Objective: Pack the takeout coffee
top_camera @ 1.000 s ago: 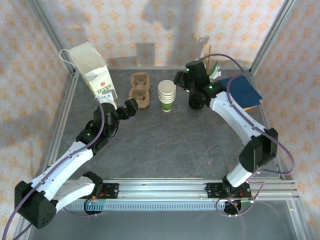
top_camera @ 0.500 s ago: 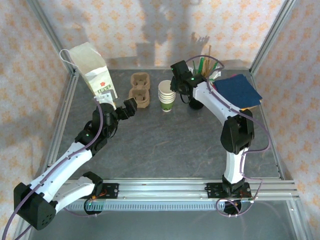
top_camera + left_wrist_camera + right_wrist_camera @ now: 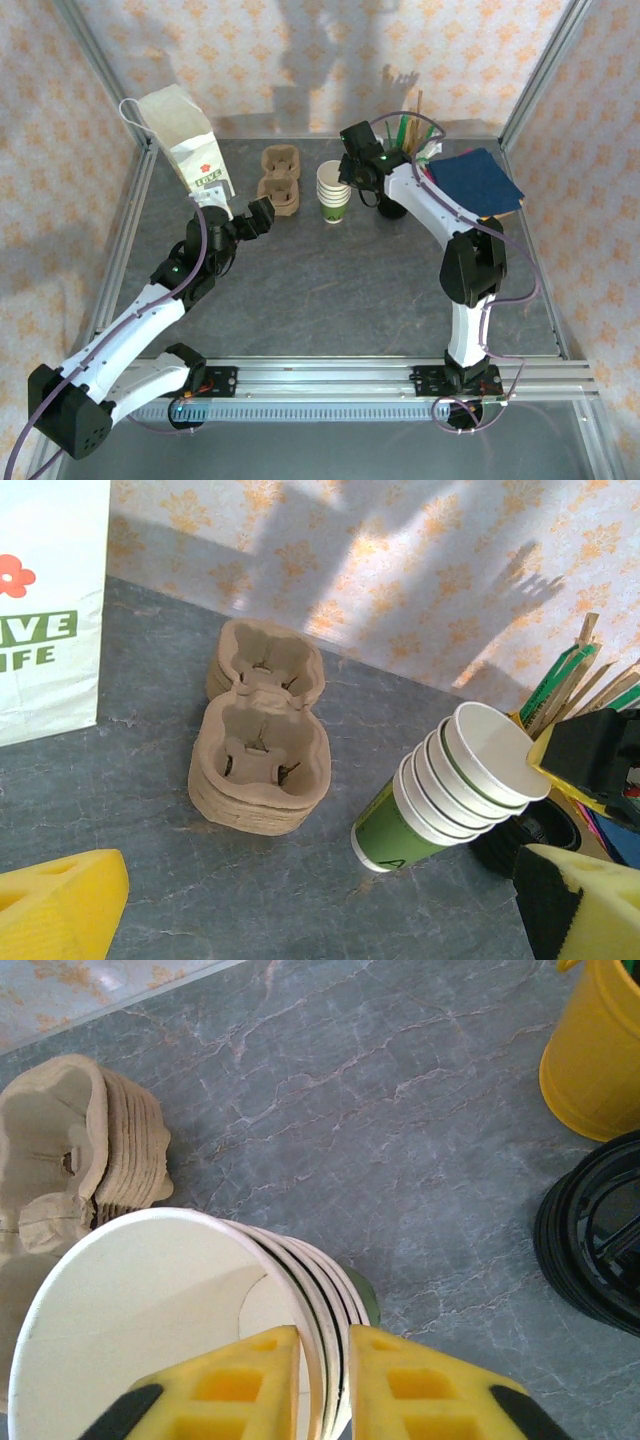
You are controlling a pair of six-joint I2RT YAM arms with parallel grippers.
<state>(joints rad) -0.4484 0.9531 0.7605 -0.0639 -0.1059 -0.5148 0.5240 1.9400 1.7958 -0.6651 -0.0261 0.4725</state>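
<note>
The takeout coffee with its lid is out of view. A stack of lidless white-and-green cups (image 3: 334,195) stands mid-table at the back. My right gripper (image 3: 346,184) hangs over the stack's right side. In the right wrist view, one yellow finger (image 3: 240,1380) sits inside the top cup (image 3: 150,1300) and the other lies outside the rims; the right gripper (image 3: 325,1338) is shut on that rim. My left gripper (image 3: 256,214) stands open and empty, left of the cup stack (image 3: 450,790) and just in front of the pulp carriers (image 3: 262,760).
A pile of pulp cup carriers (image 3: 280,180) lies left of the cups. A white paper bag (image 3: 185,145) stands at the back left. A pile of black lids (image 3: 595,1235) and a yellow holder (image 3: 600,1050) of sticks are right of the cups, with a blue pad (image 3: 480,180) beyond.
My right arm swung left from the lids to the cup stack, and its jaws closed on the top rim. The left arm has not moved.
</note>
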